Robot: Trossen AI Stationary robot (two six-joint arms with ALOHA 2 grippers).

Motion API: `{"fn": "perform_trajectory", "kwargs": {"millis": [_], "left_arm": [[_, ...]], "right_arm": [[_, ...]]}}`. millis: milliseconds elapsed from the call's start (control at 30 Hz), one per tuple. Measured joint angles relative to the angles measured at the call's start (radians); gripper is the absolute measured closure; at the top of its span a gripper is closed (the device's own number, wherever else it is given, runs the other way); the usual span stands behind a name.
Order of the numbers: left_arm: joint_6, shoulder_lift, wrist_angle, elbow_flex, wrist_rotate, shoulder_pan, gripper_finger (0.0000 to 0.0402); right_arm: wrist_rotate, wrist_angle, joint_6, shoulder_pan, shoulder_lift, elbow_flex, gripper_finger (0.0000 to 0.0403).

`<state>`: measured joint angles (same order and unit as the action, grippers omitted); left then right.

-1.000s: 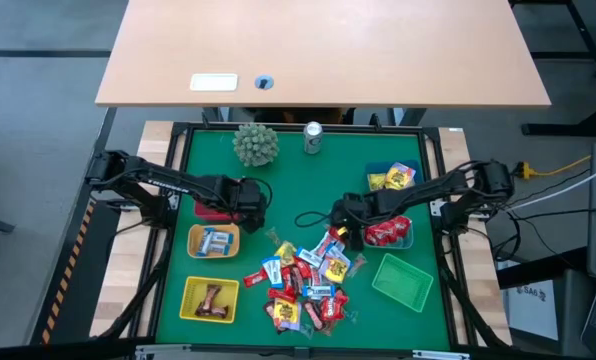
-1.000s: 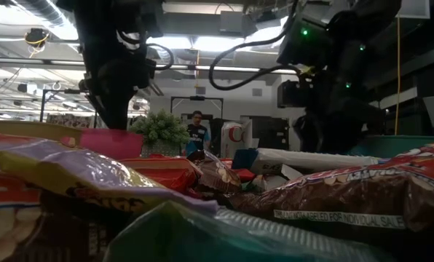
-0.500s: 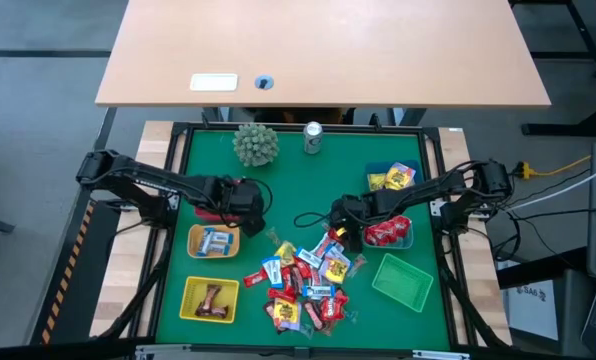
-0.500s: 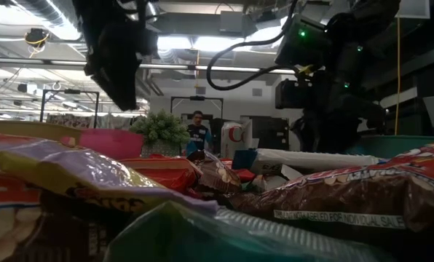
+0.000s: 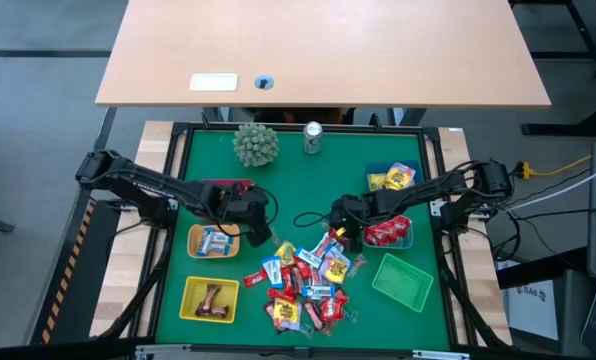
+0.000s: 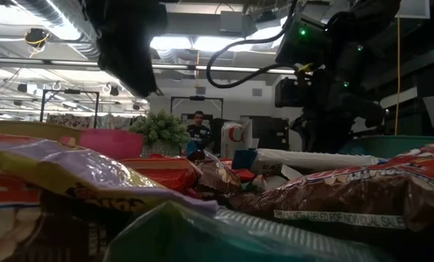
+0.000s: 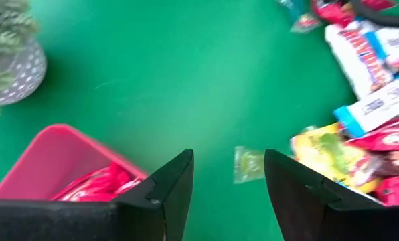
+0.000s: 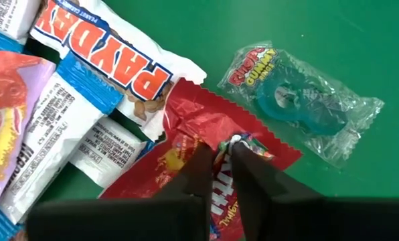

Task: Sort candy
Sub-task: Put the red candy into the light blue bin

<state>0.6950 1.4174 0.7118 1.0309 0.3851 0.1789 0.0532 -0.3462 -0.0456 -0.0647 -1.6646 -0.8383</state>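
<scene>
The right gripper (image 8: 223, 155) pinches a red Skittles pack (image 8: 206, 157) at the candy pile's (image 5: 308, 280) edge on the green mat (image 5: 288, 180), beside a PayDay bar (image 8: 112, 47), while the left gripper (image 7: 227, 177) hangs wide, empty, near a pink basket (image 7: 49, 157).

Against the pink basket (image 5: 215, 199), the left gripper (image 5: 255, 232) now sits farther toward the candy pile (image 5: 306, 283): a second ago its head lay right beside that basket's edge, and it now hangs past the basket's corner, nearer the loose sweets. In the low view the same arm's dark bulk has risen and slid sideways, clear of the basket's rim; its fingers (image 7: 175, 191) stand as wide apart as before. The right gripper (image 8: 223, 175), well apart from the pink basket across the pile, has drawn its fingers together, apparently pinching the red wrapper (image 8: 186, 152), though how firmly is hard to judge.
</scene>
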Motion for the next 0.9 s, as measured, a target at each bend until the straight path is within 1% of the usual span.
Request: {"fn": "perform_trajectory", "kwargs": {"millis": [100, 167, 367, 600, 900], "left_arm": [[0.000, 0.000, -0.022, 0.000, 0.000, 0.010, 0.0232], [0.000, 0.000, -0.027, 0.000, 0.000, 0.016, 0.0232], [0.000, 0.000, -0.027, 0.000, 0.000, 0.032, 0.0232], [0.000, 0.000, -0.059, 0.000, 0.000, 0.041, 0.0232], [0.001, 0.000, -0.087, 0.000, 0.000, 0.040, 0.0232]], "right_arm": [[0.000, 0.000, 0.000, 0.000, 0.000, 0.000, 0.0390], [0.000, 0.000, 0.000, 0.000, 0.000, 0.000, 0.0399], [0.000, -0.004, -0.001, 0.000, 0.013, 0.002, 0.0400], [0.009, -0.044, -0.002, 0.000, 0.084, -0.001, 0.0401], [0.010, -0.235, 0.018, -0.001, 0.124, -0.152, 0.0399]]}}
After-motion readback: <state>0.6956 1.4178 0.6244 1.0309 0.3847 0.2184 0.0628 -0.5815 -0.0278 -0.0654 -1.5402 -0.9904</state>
